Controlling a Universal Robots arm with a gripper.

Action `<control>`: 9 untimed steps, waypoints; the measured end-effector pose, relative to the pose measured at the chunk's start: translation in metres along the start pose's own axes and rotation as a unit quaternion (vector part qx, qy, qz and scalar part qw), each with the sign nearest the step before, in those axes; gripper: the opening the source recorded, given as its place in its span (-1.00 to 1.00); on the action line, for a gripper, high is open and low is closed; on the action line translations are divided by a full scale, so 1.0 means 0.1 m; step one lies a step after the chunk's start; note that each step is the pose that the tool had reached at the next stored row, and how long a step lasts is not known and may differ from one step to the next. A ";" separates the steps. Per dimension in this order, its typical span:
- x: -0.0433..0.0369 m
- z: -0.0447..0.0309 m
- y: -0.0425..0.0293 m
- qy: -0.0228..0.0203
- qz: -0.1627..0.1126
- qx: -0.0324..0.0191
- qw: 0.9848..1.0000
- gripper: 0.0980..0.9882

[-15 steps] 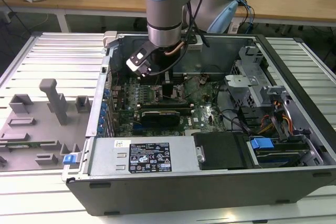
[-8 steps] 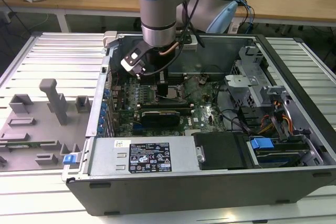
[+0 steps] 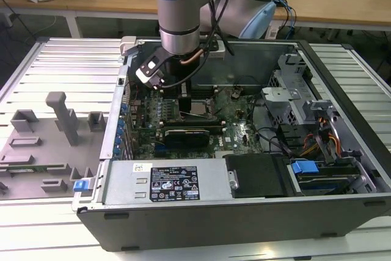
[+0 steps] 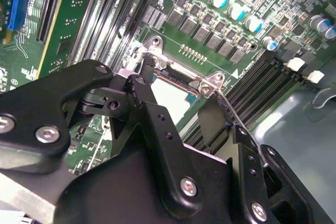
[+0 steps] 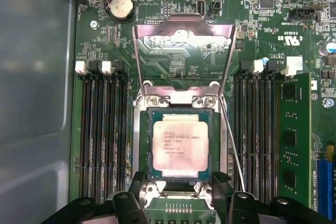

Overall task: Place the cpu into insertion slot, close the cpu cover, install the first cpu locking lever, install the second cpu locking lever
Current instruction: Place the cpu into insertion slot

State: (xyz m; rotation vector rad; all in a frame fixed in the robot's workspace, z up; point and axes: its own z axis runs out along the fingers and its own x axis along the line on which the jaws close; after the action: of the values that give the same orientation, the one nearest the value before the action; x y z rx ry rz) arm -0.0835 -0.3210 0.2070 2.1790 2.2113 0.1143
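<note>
The cpu point(image 5: 180, 147), a pale square chip with print on its face, lies flat in the insertion slot point(image 5: 142, 145) on the green board. The cpu cover point(image 5: 184, 29) stands swung up at the far hinge, and board shows through its window. A thin wire locking lever point(image 5: 234, 148) runs raised along one side of the socket. My gripper point(image 5: 179, 192) is open, its black fingertips point(image 5: 139, 190) straddling the socket's near edge with nothing held. In the second wrist view the gripper point(image 4: 173, 95) hovers just over the socket point(image 4: 170, 90). In the exterior view the gripper point(image 3: 186, 90) reaches down into the computer case.
Black memory slots point(image 5: 102, 129) flank the socket, with a green memory stick point(image 5: 291, 135) and a coin battery point(image 5: 121, 8) nearby. The grey case wall point(image 5: 37, 103) is close by. A black graphics card point(image 3: 186, 132), power supply point(image 3: 165, 181) and grey fixture tray point(image 3: 49, 139) are also in view.
</note>
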 end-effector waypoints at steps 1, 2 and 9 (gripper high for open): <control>0.000 -0.001 -0.005 0.000 0.000 0.000 1.000 0.15; 0.000 -0.001 -0.010 0.000 0.000 0.000 1.000 0.15; 0.002 -0.055 -0.008 0.001 0.000 -0.001 1.000 0.15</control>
State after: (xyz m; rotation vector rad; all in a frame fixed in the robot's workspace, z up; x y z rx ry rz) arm -0.0847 -0.3210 0.2124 2.1797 2.2115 0.1183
